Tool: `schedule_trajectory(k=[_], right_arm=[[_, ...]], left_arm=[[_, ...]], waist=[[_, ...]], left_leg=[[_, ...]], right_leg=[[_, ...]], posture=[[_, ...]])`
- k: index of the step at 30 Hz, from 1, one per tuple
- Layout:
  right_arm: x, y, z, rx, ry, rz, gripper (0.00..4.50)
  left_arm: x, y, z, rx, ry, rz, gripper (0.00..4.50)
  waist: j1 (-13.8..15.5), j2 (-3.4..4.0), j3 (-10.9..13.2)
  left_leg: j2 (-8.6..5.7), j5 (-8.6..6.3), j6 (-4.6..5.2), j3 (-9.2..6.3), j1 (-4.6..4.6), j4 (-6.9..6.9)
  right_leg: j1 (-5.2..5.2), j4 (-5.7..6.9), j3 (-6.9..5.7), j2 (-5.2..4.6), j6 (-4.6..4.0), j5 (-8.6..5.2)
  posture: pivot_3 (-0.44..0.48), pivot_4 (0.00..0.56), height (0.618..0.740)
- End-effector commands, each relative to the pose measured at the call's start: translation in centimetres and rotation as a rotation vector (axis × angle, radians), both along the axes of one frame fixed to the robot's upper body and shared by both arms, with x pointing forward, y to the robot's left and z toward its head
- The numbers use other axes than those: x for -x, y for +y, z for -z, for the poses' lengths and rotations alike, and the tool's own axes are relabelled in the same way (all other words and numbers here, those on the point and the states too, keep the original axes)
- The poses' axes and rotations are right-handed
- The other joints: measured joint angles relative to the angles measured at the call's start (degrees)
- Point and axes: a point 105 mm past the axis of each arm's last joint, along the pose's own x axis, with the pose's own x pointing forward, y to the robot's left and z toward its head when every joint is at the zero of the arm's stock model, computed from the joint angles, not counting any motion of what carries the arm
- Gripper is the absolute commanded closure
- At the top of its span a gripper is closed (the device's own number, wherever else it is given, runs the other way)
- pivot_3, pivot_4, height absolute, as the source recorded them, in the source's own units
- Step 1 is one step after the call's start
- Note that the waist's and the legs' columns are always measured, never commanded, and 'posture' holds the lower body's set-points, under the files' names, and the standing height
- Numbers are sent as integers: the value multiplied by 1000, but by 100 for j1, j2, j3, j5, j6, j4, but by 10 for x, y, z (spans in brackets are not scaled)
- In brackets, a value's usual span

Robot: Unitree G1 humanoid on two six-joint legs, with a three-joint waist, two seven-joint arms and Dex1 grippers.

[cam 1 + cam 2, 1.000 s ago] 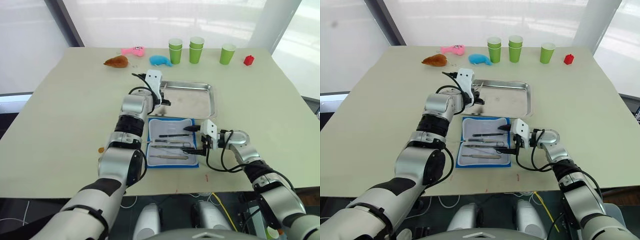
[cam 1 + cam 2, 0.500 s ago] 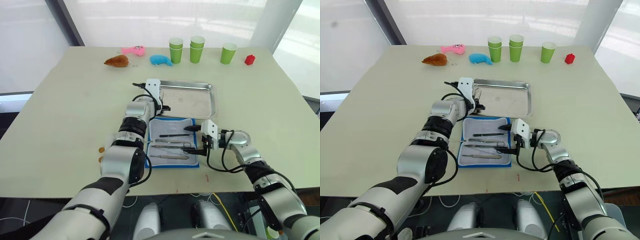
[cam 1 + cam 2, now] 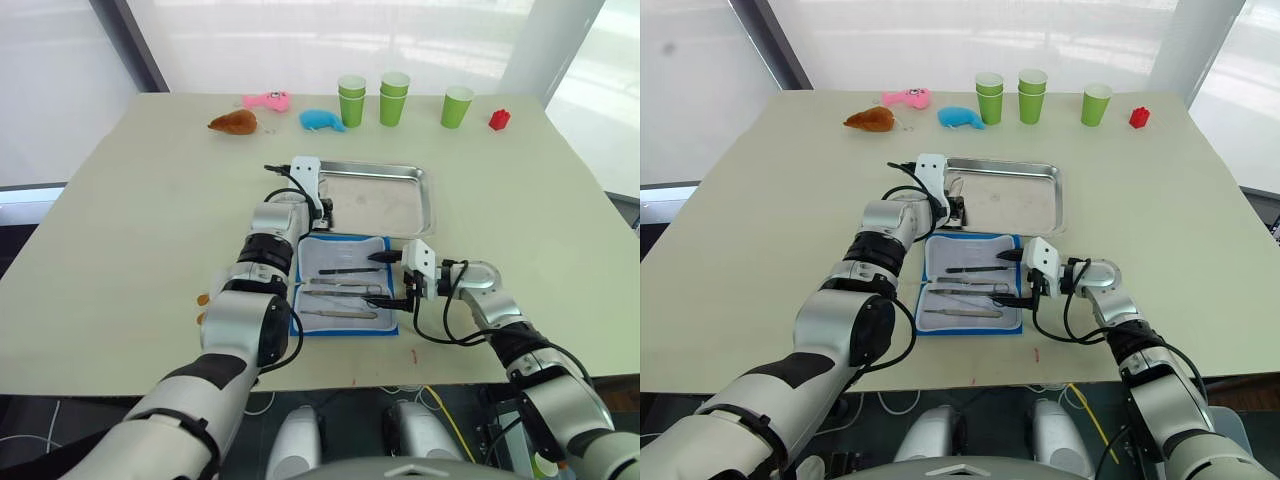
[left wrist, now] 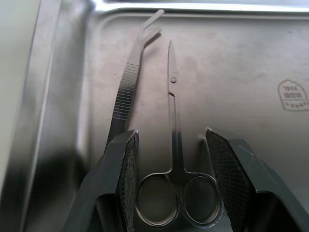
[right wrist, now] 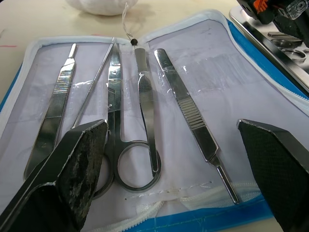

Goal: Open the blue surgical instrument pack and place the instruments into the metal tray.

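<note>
Your left gripper [image 4: 171,188] has dropped lower into the metal tray [image 3: 405,205] over the last second, fingers spread either side of the ring-handled scissors [image 4: 175,159], which lie flat on the steel next to ribbed tweezers [image 4: 128,89]. Looks like a release to me, so two instruments are in. The blue surgical instrument pack [image 3: 343,284] lies unzipped just in front of the tray, pale lining up, with more scissors [image 5: 126,145], a ridged handle [image 5: 190,121] and slim silver tools under clear straps. Your right gripper [image 5: 174,169] hovers wide apart over them, holding nothing
</note>
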Motion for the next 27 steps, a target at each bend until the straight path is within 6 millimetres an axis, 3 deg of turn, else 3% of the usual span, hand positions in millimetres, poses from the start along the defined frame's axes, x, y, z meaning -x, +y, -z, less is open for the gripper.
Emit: schedule_trajectory(k=[1,8,20,27], right_arm=[[26,-27,69,216,218,41,0],[28,-23,70,203,224,41,0],[26,-24,68,196,226,45,0],[26,-23,68,197,226,43,0]], left_arm=[[-3,-6,-40,27,-119,83,2137],[17,-14,-64,95,-168,316,2137],[62,16,-78,37,-338,718,2137],[107,33,-81,182,-344,1006,2137]], waist=[[-1,0,6],[-11,5,10],[-13,20,24],[-35,17,29]], left_leg=[[0,0,0,0,0,0],[1,3,-10,-1,2,-2],[5,6,-21,0,5,-5],[7,6,-18,6,4,-6]], right_leg=[[0,0,0,0,0,0],[0,1,1,0,0,0],[0,2,3,-1,-5,-1],[-2,1,8,-4,-22,-10]], posture=[[0,150,740],[0,150,740],[0,150,740],[0,150,740]])
